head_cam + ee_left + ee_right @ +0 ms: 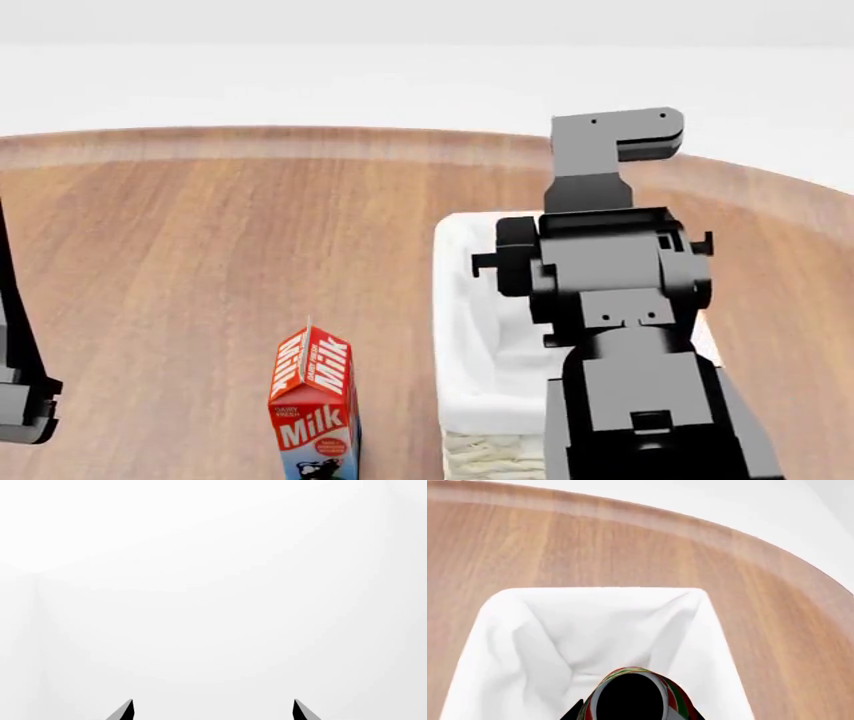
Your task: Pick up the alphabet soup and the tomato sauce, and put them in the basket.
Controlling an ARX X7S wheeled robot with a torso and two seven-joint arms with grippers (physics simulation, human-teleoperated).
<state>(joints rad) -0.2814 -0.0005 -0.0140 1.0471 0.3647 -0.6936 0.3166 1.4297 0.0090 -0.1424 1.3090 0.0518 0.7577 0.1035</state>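
In the right wrist view my right gripper [630,716] is shut on the tomato sauce [675,701], a can with a red and green label whose dark end faces the camera. It hangs over the basket [500,615], above the white cloth lining. In the head view my right arm [607,270] covers most of the basket [467,300], and the can is hidden there. My left gripper [213,711] is open and empty, facing a blank white surface. The alphabet soup is out of view.
A red and white milk carton [314,405] stands on the round wooden table [200,230], left of the basket. My left arm [20,400] is at the head view's far left edge. The table's far edge curves behind the basket.
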